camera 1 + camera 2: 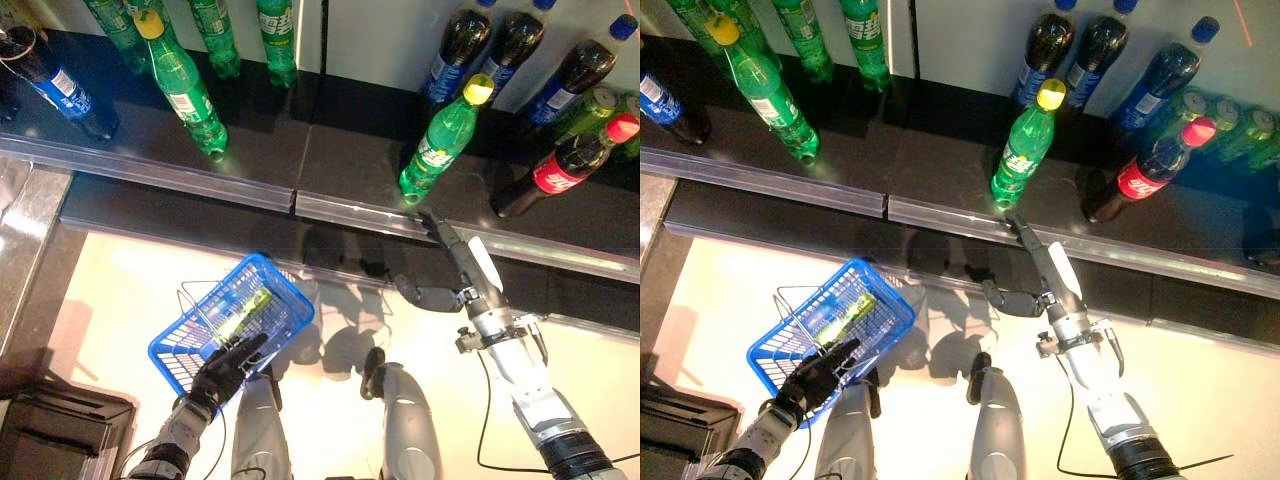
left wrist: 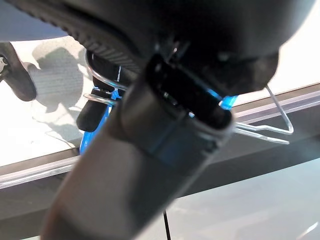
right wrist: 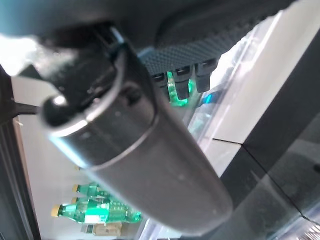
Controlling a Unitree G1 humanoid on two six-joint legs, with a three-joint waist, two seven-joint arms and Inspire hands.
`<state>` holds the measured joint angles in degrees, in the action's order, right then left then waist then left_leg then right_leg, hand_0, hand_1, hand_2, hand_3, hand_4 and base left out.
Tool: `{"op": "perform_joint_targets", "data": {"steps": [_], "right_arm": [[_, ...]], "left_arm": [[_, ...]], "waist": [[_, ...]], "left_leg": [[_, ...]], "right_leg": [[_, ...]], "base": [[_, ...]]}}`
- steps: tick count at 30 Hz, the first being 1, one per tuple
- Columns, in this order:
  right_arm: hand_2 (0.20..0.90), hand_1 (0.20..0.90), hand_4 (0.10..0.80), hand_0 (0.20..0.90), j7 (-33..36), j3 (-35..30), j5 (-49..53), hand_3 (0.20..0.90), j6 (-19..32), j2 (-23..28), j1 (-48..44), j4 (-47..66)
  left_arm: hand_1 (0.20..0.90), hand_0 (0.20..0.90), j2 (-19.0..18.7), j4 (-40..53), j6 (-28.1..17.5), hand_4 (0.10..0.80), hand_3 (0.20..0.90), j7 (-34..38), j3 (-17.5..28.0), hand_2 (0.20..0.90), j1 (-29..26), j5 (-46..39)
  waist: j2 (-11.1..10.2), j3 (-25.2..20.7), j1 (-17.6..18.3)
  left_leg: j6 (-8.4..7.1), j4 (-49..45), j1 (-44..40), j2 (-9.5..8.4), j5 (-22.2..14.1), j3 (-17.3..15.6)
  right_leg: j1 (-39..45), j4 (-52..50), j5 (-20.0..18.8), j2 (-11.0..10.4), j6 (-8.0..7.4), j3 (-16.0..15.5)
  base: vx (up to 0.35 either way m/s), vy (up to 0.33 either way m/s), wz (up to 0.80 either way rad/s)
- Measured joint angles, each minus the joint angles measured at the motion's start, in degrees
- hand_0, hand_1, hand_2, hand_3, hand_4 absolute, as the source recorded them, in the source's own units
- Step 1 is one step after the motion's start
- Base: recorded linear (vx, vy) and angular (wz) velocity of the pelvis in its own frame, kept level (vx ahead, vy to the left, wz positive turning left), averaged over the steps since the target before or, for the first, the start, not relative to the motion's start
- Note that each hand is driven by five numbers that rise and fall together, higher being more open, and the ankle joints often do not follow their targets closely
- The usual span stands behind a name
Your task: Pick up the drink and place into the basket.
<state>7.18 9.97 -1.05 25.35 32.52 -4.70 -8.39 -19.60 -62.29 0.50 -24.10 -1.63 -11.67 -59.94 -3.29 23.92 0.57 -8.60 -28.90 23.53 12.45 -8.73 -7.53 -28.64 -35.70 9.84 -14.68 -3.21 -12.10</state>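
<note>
Fingers [image 1: 436, 226] of the right hand [image 1: 470, 268] are reaching out straight and holding nothing, tips just short of the green plastic bottle [image 1: 441, 138] standing on the dark glossy shelf [image 1: 330, 165]. The left wrist view and both eye views are showing wire handles [image 2: 270, 127] at the left hand [image 1: 222, 370], which is gripping them. Both eye views are showing another green bottle [image 1: 238, 313] lying inside the blue mesh basket [image 1: 276, 282].

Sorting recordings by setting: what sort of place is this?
Probably a shop or a mock-up of one: rows of drink bottles stand on a dark shelf, and the left hand carries a blue shopping basket.
</note>
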Motion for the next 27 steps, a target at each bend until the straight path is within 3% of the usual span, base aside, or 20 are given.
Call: {"op": "perform_joint_targets", "data": {"steps": [5,15,27], "right_arm": [[0.900,0.900,0.800,0.900,0.2,-0.2,2.3,0.900,0.3,1.8,-0.2,2.5],[0.900,0.900,0.800,0.900,-0.1,-3.5,17.0,0.900,0.2,1.4,-1.9,1.8],[0.900,0.900,0.800,0.900,-0.2,-3.8,20.6,0.900,-2.5,1.3,-8.3,-4.1]], "left_arm": [[0.300,0.300,0.3,-0.2,0.1,0.100,0.200,-0.1,0.0,0.300,0.0,0.2],[0.300,0.300,0.4,-0.7,0.3,0.100,0.200,-0.1,0.0,0.300,0.0,0.5],[0.300,0.300,0.3,-0.8,0.8,0.100,0.200,-0.1,0.0,0.300,-0.1,2.9]], "waist": [[0.7,0.4,-0.1],[1.1,1.1,-0.2],[1.2,1.7,-0.3]], "left_leg": [[0.04,-0.1,-0.5,0.01,0.0,0.1],[0.34,-0.1,-1.7,-0.15,-0.1,0.3],[0.47,-0.2,-2.5,-0.78,0.0,0.7]], "right_leg": [[0.7,0.0,0.0,0.0,-0.01,-0.1],[2.0,-0.2,0.0,-0.3,-0.06,-0.2],[3.3,-0.4,0.2,-1.0,-0.31,-0.6]], "base": [[0.041,-0.007,0.02],[0.031,0.001,0.01],[0.015,-0.009,0.03]]}}
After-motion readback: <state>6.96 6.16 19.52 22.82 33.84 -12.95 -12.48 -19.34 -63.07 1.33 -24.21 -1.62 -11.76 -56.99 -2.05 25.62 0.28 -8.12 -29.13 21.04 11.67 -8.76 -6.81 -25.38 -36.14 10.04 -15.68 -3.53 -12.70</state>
